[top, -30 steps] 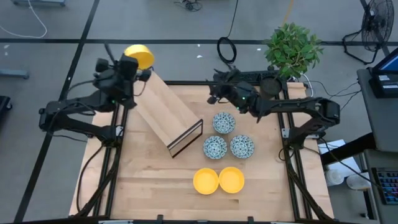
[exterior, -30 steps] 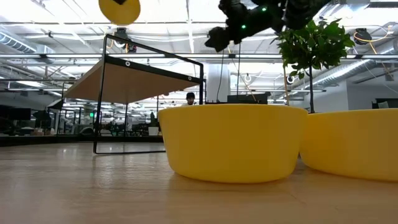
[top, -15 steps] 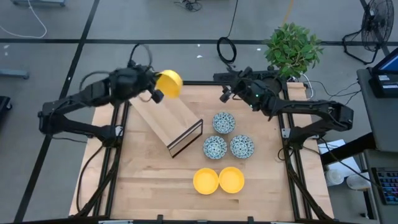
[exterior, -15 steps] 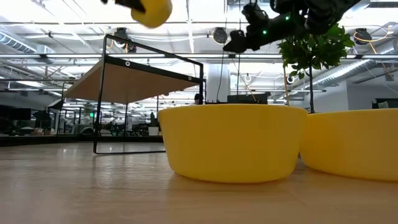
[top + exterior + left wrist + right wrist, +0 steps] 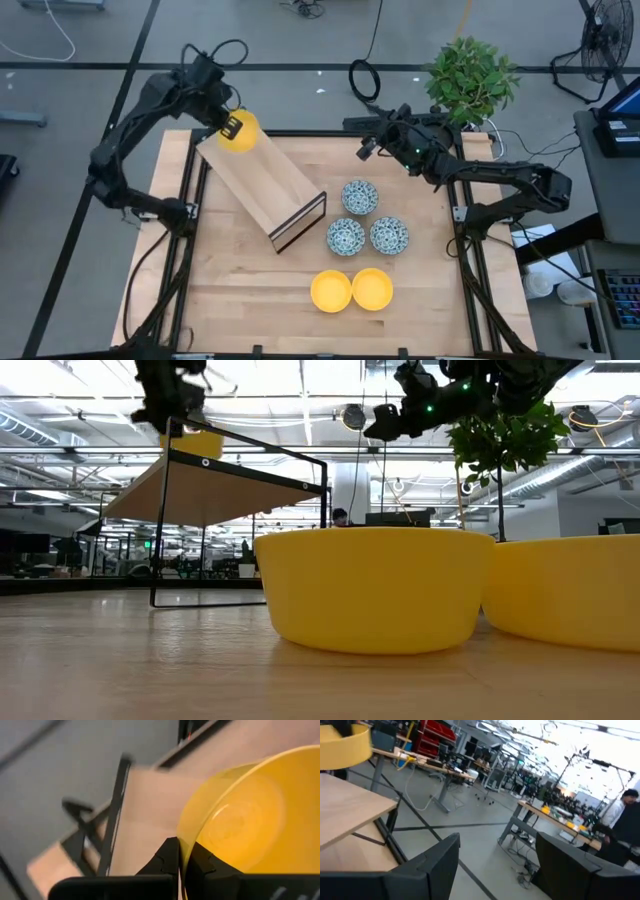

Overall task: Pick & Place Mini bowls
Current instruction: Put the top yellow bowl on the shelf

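A yellow mini bowl (image 5: 241, 133) sits clamped by its rim in the left gripper (image 5: 229, 127) at the raised far-left corner of the tilted wooden shelf (image 5: 262, 181). On the table (image 5: 240, 290) lie 2 more yellow bowls (image 5: 351, 290) side by side near the front, with 3 blue-patterned bowls (image 5: 361, 222) clustered just behind them. The right gripper (image 5: 368, 148) hangs in the air near the table's far edge, fingers spread and empty, beside the potted plant (image 5: 470, 78)
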Controlling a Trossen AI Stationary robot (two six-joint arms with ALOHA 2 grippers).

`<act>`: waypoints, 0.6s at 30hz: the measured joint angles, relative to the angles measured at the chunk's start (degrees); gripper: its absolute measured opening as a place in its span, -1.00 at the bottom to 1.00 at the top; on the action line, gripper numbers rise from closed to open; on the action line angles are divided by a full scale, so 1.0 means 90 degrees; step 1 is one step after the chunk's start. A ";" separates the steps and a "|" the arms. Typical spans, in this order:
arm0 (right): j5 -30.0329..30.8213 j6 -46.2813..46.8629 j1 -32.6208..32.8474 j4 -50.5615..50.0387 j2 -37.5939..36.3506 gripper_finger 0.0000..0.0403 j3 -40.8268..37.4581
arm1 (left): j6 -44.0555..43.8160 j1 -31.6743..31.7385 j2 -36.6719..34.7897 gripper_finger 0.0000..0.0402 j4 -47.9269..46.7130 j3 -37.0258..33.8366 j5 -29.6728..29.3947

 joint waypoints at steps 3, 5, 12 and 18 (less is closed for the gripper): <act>-0.0005 0.0096 -0.0072 -0.0111 0.0002 0.23 0.0000 | 0.0045 0.0495 0.0360 -0.99 -0.0505 0.0002 0.0007; -0.0005 0.0097 -0.0106 -0.0204 -0.0001 0.23 0.0000 | 0.0035 0.0746 0.0549 -0.97 -0.0605 -0.0002 0.0005; -0.0005 0.0164 -0.0169 -0.0260 0.0002 0.23 0.0000 | 0.0114 0.1196 0.0895 -0.97 -0.0699 0.0000 0.0292; -0.0007 0.0164 -0.0166 -0.0339 0.0002 0.23 0.0000 | 0.0193 0.1184 0.0975 -0.98 -0.0791 -0.0036 0.0296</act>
